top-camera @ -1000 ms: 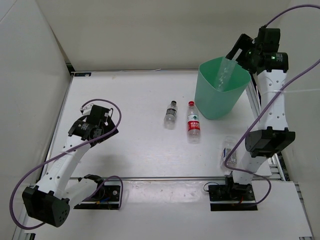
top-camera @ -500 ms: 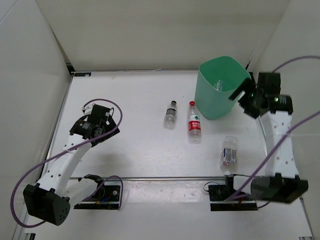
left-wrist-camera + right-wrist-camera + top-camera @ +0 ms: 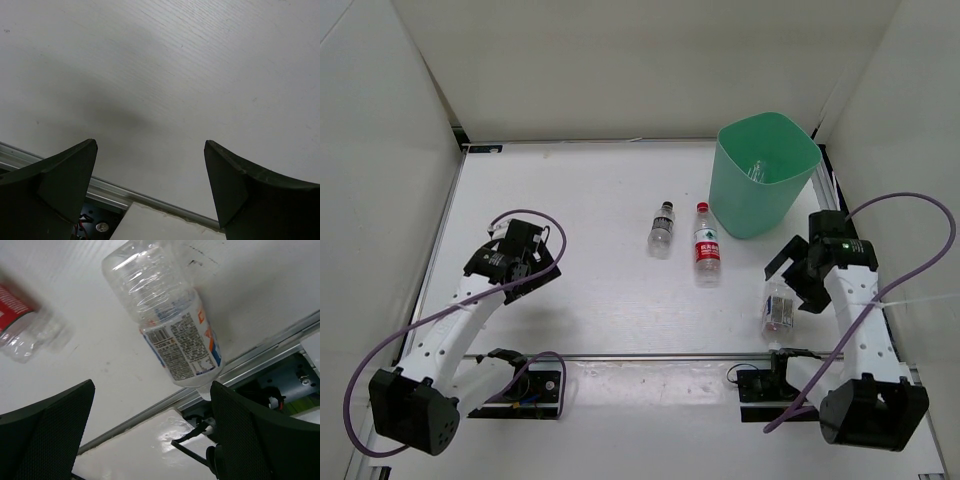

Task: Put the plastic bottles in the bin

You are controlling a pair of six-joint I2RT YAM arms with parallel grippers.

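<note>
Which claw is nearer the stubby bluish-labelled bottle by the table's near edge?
Right. The right claw is open just above the stubby bluish-labelled bottle, with a finger on each side of it. The left claw is open over the table, far off on the opposite side.

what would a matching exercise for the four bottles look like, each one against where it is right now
Things:
1. red-capped bottle
2. dark-capped bottle
3. bluish-labelled bottle
4. slim clear bottle

Places:
A. inside the bin
B. lying by the near edge of the table, on the right side
C. lying mid-table, farthest left of the four
D. lying mid-table, just left of the bin's base

Pairs: 1-D, 2-C, 3-B, 4-A
</note>
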